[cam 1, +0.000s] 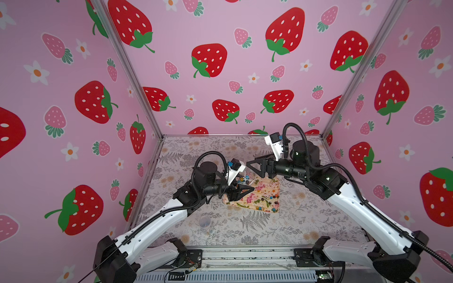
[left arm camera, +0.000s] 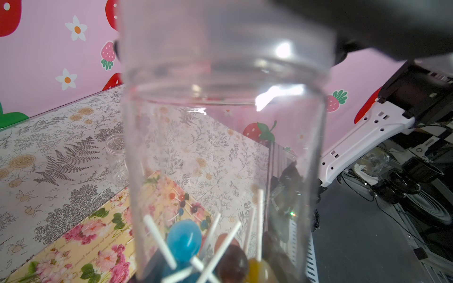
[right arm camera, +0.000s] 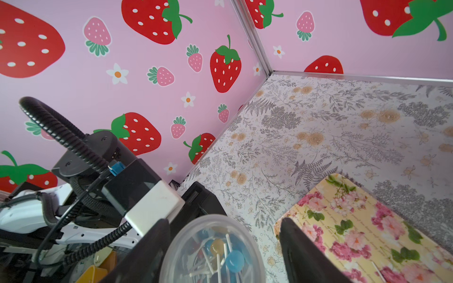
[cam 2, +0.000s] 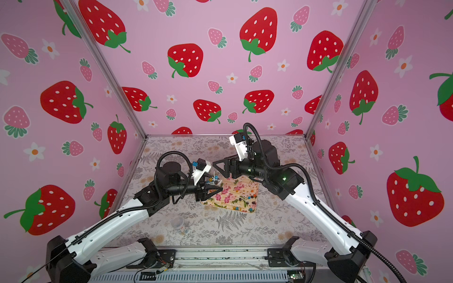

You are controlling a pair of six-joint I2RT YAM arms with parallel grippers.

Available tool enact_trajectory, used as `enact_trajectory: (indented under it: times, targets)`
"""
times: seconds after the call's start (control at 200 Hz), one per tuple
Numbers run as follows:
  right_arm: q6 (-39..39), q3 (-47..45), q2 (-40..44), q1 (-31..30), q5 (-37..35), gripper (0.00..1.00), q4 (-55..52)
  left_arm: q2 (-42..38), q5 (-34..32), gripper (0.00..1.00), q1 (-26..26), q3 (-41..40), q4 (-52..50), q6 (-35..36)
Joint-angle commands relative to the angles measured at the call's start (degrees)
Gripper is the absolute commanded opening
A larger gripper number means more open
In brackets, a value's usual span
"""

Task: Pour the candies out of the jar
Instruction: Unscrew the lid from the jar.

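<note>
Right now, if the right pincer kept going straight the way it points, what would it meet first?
The right pincer would likely meet the clear jar, end-on between its open fingers; the left pincer holds it, candies inside. Remaining gap unclear.

On the fern-printed tabletop (cam 1: 306, 220), near its middle, a rectangular flower-printed tray (cam 1: 266, 185), with tiny round-headed lollipop candies on white sticks (cam 1: 269, 199) strewn over its near right part. Above the tray's far left corner, a clear plastic jar (left arm camera: 220, 122) with more candies inside. Left of the tray, nearer the front, a small clear round container (cam 1: 204, 221).
</note>
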State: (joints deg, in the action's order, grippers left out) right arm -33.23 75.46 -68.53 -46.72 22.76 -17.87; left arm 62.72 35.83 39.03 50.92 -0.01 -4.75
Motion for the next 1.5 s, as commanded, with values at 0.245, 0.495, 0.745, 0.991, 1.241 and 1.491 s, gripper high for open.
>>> enact_trajectory:
  times: [0.245, 0.495, 0.745, 0.991, 1.241, 1.491]
  targets:
    - [6.59, 3.06, 0.15, 0.2, 4.26, 0.47, 0.12, -2.4, 5.08, 0.44, 0.37, 0.65, 3.38, -0.77]
    - [17.05, 9.12, -2.48, 2.73, 18.29, 0.46, -0.06, -3.04, 13.39, 0.44, 0.4, 3.08, 2.92, -2.98]
    - [26.86, 15.31, -6.03, 3.92, 31.92, 0.45, -0.06, -3.07, 18.4, 0.44, 0.53, 5.36, 4.55, -5.22]
    - [32.09, 19.4, -8.73, 4.18, 36.05, 0.46, -2.5, -2.95, 17.8, 0.44, 0.79, 5.74, 5.71, -5.66]
    - [32.35, 18.96, -8.98, 4.19, 35.89, 0.49, -4.45, -3.65, 14.36, 0.44, 0.9, 4.81, 6.91, -5.35]
    - [31.55, 16.98, -6.02, 4.22, 29.97, 0.79, -5.75, -4.92, 10.43, 0.43, 0.96, 3.36, 7.8, -5.27]
